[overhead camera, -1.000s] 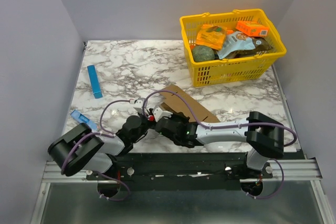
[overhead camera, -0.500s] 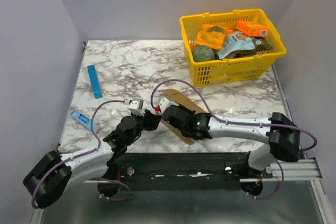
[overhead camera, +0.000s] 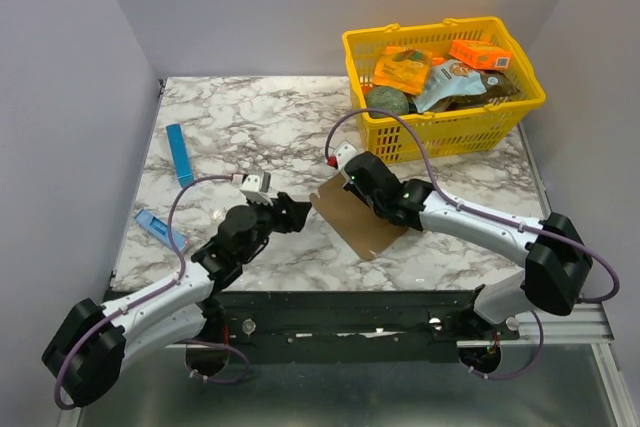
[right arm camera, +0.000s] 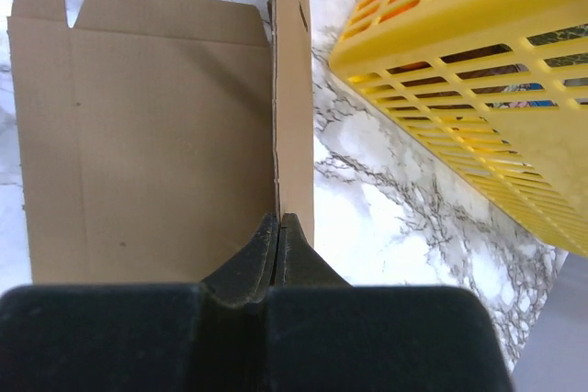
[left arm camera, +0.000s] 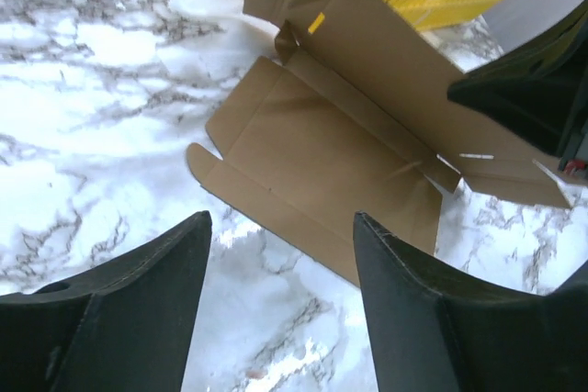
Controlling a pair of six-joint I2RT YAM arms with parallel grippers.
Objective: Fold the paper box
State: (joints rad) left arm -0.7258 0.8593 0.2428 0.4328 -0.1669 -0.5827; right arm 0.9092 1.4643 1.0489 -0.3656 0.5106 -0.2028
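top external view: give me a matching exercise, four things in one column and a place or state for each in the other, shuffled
Column one
1. paper box
2. yellow basket
3. blue strip
4. left gripper

Column two
A. far right corner of the table, with packets inside
B. open, holding nothing
C. lying flat on the left side of the table
D. mid-table, unfolded, one flap pinched by the right gripper

Pairs: 1-D, 2-A, 3-C, 4-B
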